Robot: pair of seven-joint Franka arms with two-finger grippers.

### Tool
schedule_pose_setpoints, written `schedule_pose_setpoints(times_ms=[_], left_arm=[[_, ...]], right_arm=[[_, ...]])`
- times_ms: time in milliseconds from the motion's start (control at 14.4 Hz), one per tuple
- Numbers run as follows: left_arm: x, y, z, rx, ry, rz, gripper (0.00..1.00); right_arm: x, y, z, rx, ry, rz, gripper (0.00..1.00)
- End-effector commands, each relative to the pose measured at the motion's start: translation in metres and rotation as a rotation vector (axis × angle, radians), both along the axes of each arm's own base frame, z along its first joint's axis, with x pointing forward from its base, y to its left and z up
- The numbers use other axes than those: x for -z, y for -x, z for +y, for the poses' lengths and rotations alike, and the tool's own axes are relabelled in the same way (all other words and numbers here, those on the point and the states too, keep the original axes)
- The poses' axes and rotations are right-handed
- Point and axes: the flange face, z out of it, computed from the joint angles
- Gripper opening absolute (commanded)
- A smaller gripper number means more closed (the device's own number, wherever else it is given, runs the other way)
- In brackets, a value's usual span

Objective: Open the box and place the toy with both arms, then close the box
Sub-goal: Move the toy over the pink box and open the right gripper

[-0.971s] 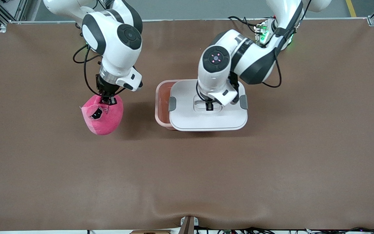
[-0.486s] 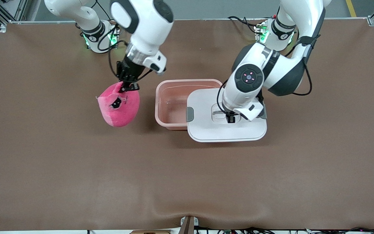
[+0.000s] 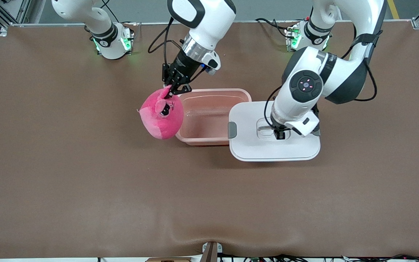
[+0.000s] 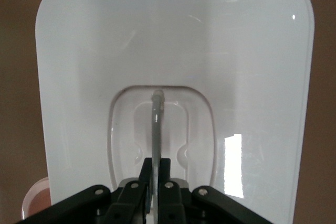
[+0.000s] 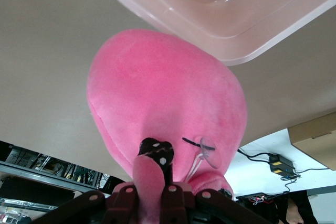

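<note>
The pale pink box point(image 3: 213, 120) stands open near the table's middle. Its white lid point(image 3: 253, 145) hangs from my left gripper point(image 3: 279, 135), which is shut on the clear handle point(image 4: 156, 124) in the lid's recess; the lid overlaps the box's rim at the left arm's end. The hot-pink toy point(image 3: 162, 118) dangles from my right gripper point(image 3: 175, 90), shut on a flap of its plush point(image 5: 149, 182), over the box's rim at the right arm's end. In the right wrist view the toy point(image 5: 168, 98) hangs beside the box's corner point(image 5: 231, 35).
Brown cloth covers the table point(image 3: 209, 203). The arm bases with green lights point(image 3: 111, 43) stand along the edge farthest from the front camera. A grey clip point(image 3: 232, 130) shows on the lid's edge.
My left gripper has carried the lid off the box toward the left arm's end. My right gripper has brought the toy from over the bare table to the box's rim.
</note>
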Motion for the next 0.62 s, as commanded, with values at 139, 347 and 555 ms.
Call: schedule_pose_setpoints(times_ms=[139,347,555], left_arm=[[-0.013,-0.002,0.074,0.048,0.005,-0.022,0.00],[-0.013,-0.007,0.114,0.067,0.007,-0.013,0.00],[-0.012,-0.010,0.140,0.087,0.018,-0.005,0.00]], right_arm=[[0.000,0.005,0.020,-0.009,-0.002,0.008,0.00],[0.012,0.010,0.026,0.036,-0.055,0.070,0.00],[0.025,0.026,0.040,0.036,-0.055,0.078,0.05]])
